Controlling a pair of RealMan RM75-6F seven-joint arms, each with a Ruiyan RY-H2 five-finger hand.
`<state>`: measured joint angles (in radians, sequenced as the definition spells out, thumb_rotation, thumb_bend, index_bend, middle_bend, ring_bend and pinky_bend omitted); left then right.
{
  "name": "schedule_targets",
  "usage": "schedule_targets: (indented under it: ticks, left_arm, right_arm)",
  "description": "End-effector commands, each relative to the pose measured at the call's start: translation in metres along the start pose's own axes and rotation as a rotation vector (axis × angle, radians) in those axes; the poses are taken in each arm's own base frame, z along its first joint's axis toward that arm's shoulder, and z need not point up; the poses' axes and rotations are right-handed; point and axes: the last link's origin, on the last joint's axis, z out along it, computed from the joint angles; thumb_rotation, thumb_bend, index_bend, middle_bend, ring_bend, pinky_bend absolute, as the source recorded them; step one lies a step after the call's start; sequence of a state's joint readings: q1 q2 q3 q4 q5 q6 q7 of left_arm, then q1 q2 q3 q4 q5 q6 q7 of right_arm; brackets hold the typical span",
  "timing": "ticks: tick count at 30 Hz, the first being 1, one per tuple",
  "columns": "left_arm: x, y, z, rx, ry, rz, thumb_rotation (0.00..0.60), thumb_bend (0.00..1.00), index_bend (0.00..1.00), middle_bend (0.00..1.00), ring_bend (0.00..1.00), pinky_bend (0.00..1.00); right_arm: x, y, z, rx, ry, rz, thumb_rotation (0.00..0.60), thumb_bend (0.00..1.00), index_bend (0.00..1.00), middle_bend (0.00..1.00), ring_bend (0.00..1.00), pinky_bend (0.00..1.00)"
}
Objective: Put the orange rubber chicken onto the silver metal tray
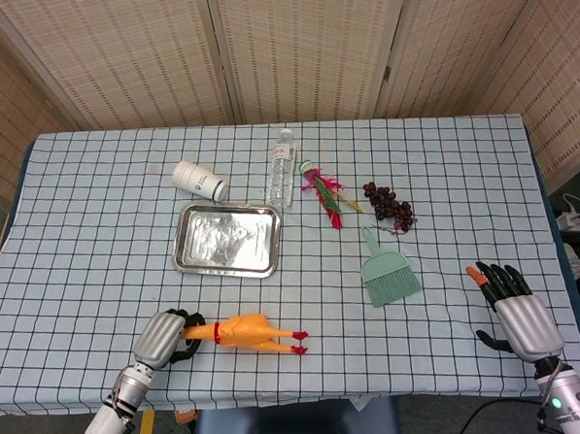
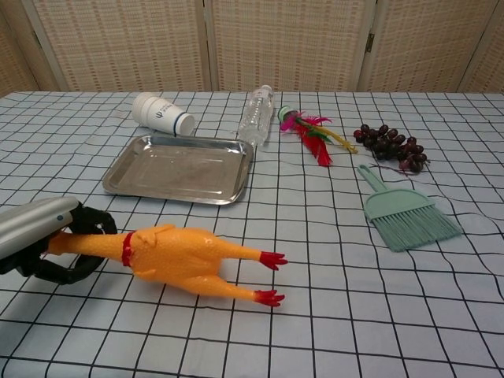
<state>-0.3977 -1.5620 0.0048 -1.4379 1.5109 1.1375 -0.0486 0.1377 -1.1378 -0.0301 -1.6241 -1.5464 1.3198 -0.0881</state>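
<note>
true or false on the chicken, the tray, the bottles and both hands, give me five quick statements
1. The left hand grips the orange rubber chicken at its neck end. True.
2. The chicken lies on the silver metal tray. False: it is held just above the tablecloth, nearer the robot than the tray.
3. The right hand holds the green brush. False: it holds nothing, fingers apart.
4. The clear water bottle lies on its side beyond the tray. True.
5. The white bottle stands upright. False: it lies on its side.

A woven folding screen [image 1: 291, 47] stands behind the table [image 1: 95, 208], which wears a blue checked cloth
</note>
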Motion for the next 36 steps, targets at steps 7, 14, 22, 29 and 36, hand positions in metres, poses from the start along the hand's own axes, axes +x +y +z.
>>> schedule_targets:
  ticks: [7,14,22,29,36]
  left_arm:
    - [0.015,0.001,-0.001,-0.023,-0.133,-0.332,0.6,0.72,0.9,0.69,0.46,0.46]
    - [0.017,0.009,0.002,-0.042,-0.128,-0.324,0.6,0.71,0.9,0.69,0.46,0.45]
    - [0.013,0.016,0.007,-0.046,-0.106,-0.258,0.6,0.71,0.9,0.69,0.46,0.45]
    - [0.014,0.023,0.013,-0.05,-0.092,-0.199,0.6,0.71,0.9,0.69,0.46,0.45]
    - [0.017,0.03,0.016,-0.059,-0.086,-0.197,0.6,0.71,0.9,0.69,0.46,0.45]
  right_arm:
    - [-0.01,-0.02,0.005,0.088,-0.092,0.117,0.6,0.15,0.0,0.0,0.0,0.0]
    - [-0.007,-0.068,0.034,0.239,-0.247,0.221,0.6,0.15,0.0,0.0,0.0,0.0]
    - [0.012,-0.139,0.067,0.358,-0.35,0.39,0.6,0.15,0.0,0.0,0.0,0.0]
    - [0.021,-0.189,0.089,0.401,-0.486,0.495,0.6,0.15,0.0,0.0,0.0,0.0]
    - [0.025,-0.234,0.11,0.401,-0.592,0.572,0.6,0.15,0.0,0.0,0.0,0.0]
